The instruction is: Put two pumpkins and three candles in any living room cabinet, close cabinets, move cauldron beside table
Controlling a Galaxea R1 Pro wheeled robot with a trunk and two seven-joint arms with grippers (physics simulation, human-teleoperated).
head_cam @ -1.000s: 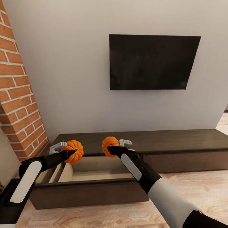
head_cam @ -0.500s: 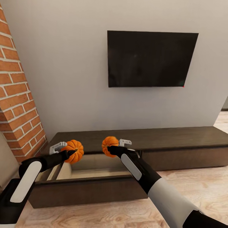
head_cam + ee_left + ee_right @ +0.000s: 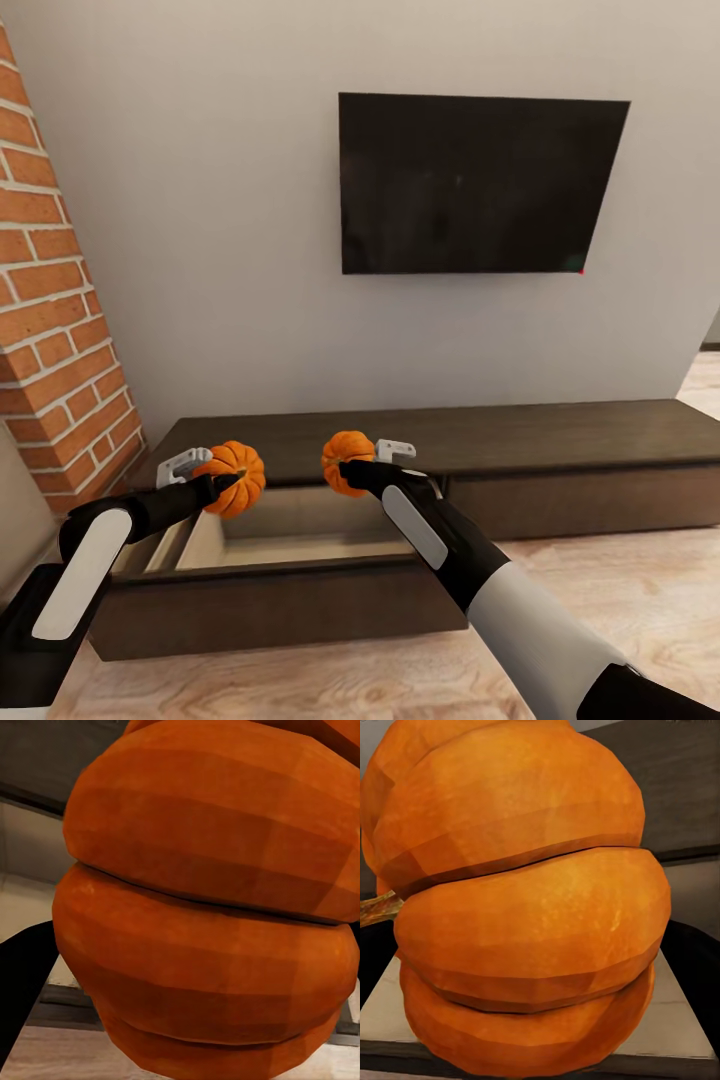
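Pumpkins are what I am carrying right now, two of them, one in each gripper, and I am holding both above the open drawer (image 3: 300, 545) of the cabinet (image 3: 560, 440). My left gripper (image 3: 205, 478) is pinching the left pumpkin (image 3: 233, 478) across its ribbed flanks, and my right gripper (image 3: 368, 462) is pinching the right pumpkin (image 3: 347, 462) the same way; in the left wrist view that pumpkin (image 3: 210, 907) is crowding right up against the lens, and in the right wrist view the other one (image 3: 525, 900) is doing likewise, its stem jutting out sideways, so it is lying tilted in the grip. I am judging these as light, rigid and hard-skinned, not fragile, but rounded and probably a bit slippery, so I am trusting the hold across the widest part of the body, with the fingers bedding into the grooves between ribs, and not the thin stem. Counting what I am seeing: two pumpkins, one long low cabinet with one drawer pulled out showing a pale interior, one wall TV (image 3: 480, 185) above it, and one brick fireplace column (image 3: 50, 330) at the left. The drawer is looking roomy enough for both.
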